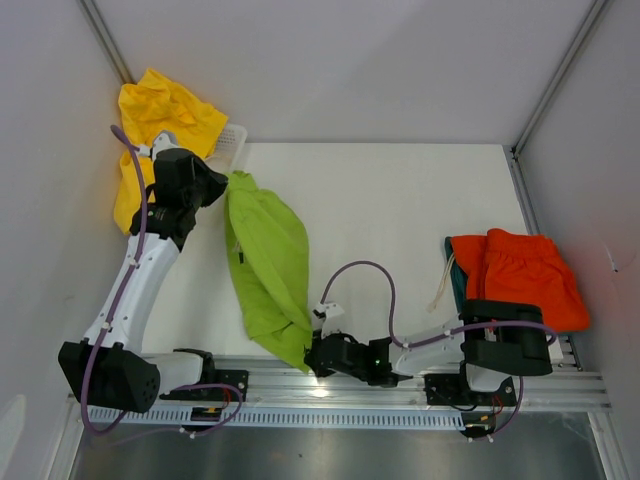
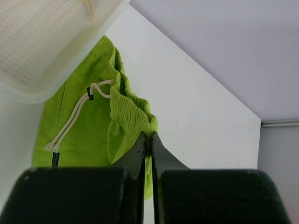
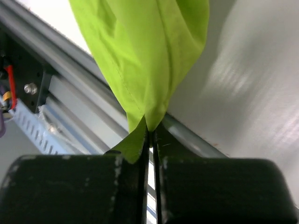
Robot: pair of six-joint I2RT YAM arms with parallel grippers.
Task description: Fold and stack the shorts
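Note:
Lime green shorts [image 1: 268,265] hang stretched between my two grippers above the table. My left gripper [image 1: 228,183] is shut on their elastic waistband [image 2: 133,109], where the pale drawstring [image 2: 74,119] dangles. At the near edge my right gripper [image 1: 310,357] is shut on the bottom hem corner [image 3: 149,119]. Folded orange-red shorts [image 1: 525,275] lie at the right on top of a dark teal pair [image 1: 455,280], of which only an edge shows. Yellow shorts [image 1: 160,125] spill over the basket at the back left.
The white plastic basket [image 1: 230,142] stands at the table's back left corner, close behind my left gripper; its mesh wall [image 2: 42,42] fills the upper left of the left wrist view. The metal base rail [image 1: 400,385] runs along the near edge under my right gripper.

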